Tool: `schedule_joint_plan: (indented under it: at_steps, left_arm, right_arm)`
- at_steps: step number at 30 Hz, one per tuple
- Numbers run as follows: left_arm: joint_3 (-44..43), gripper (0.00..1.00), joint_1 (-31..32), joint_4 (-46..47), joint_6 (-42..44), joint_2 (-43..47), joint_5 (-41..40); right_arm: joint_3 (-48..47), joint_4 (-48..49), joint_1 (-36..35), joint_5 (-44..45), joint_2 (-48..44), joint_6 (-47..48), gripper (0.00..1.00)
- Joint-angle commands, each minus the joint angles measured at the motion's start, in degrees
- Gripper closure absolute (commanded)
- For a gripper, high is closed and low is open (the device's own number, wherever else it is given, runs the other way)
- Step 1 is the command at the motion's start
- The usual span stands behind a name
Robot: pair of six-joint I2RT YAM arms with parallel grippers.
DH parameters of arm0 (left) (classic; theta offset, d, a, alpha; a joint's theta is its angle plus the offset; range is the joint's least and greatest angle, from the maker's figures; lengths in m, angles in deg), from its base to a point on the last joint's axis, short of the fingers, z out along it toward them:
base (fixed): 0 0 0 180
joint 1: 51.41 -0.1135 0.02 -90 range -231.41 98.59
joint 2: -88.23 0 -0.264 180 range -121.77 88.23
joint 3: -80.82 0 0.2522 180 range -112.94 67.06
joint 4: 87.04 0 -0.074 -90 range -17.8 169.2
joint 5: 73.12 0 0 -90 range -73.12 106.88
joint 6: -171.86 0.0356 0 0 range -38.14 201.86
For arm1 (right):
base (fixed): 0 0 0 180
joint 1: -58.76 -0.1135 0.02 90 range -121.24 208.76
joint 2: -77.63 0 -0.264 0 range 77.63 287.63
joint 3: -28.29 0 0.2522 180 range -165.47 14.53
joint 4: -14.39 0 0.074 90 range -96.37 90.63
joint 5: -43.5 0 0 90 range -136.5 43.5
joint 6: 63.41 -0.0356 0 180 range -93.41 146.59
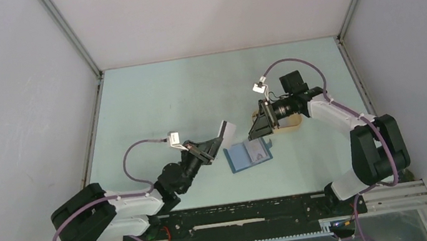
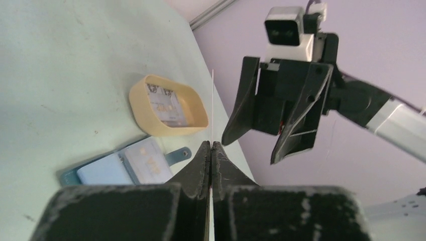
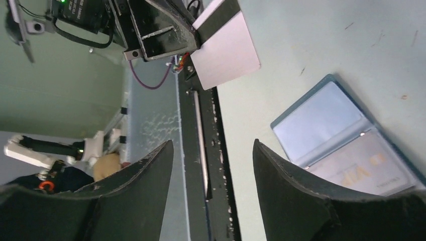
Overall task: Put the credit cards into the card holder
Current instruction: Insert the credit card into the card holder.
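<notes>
1. left gripper (image 2: pixel 211 146) pinched shut on one credit card (image 2: pixel 212 100), edge-on, held clear of the table.
2. card holder (image 2: pixel 100 173) lies open, one pocketed card (image 2: pixel 145 160) already inside.
3. right gripper (image 3: pixel 212 145) spread wide, empty.
4. tray cards (image 2: pixel 166 105) left in the beige tray (image 2: pixel 135 103); roughly midway.

Above the card holder (image 1: pixel 249 155): I see open air between both arms.
Left of it: left gripper (image 1: pixel 217 140), pinching a credit card (image 1: pixel 227 130), crowds that edge.
Behind it: right gripper (image 1: pixel 254 132), jaws apart, hangs close, with the beige tray (image 1: pixel 292 123) just beyond.
Right of it: free table (image 1: pixel 304 158).
</notes>
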Motion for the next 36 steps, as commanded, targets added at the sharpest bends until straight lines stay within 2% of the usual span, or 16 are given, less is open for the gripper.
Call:
schedule_joint_plan:
  at_steps: [1, 5, 12, 17, 22, 25, 27, 29, 33, 36]
  left_arm:
    - [-5.7, 1.00, 0.4, 9.7, -2.0, -4.2, -4.1]
    - [-8.2, 1.00, 0.5, 15.5, -2.9, -8.5, -3.9]
    - [-12.8, 1.00, 1.8, 16.0, -4.2, -13.4, -2.6]
    - [-13.9, 1.00, 2.2, 16.5, -4.8, -15.1, -1.9]
    - [-13.6, 1.00, 2.1, 16.6, -5.1, -15.2, -1.3]
    - [-13.6, 1.00, 2.2, 16.7, -5.0, -15.3, 0.2]
    - [-13.6, 0.92, 2.2, 16.9, -4.6, -15.3, 2.1]
    - [-13.0, 0.77, 1.8, 17.0, -3.9, -14.9, 4.5]
    - [-10.0, 0.52, -1.6, 16.8, -1.3, -11.8, 14.1]
    - [-7.4, 0.39, -7.1, 14.1, 1.4, -7.7, 26.6]
  right_arm:
    - [2.2, 18.4, -1.4, -2.3, -2.6, -18.7, 0.33]
    - [2.4, 22.3, -2.0, 0.6, -1.5, -25.5, 0.37]
    - [5.4, 36.6, -1.9, -0.6, -0.6, -38.8, 0.41]
    - [5.4, 38.0, -1.9, -1.6, -1.7, -40.2, 0.46]
    - [5.4, 38.9, -1.6, -2.8, -1.9, -40.8, 0.68]
    - [5.4, 39.1, -1.7, -3.6, -1.9, -40.5, 0.86]
    - [5.4, 39.0, -1.6, -4.3, -1.9, -39.9, 0.94]
    - [5.1, 38.0, -1.5, -5.0, -1.9, -38.5, 0.99]
    - [1.0, 22.9, -1.5, -7.3, -0.8, -24.8, 1.00]
    - [-2.0, 13.4, -1.7, -10.1, 0.5, -14.7, 1.00]
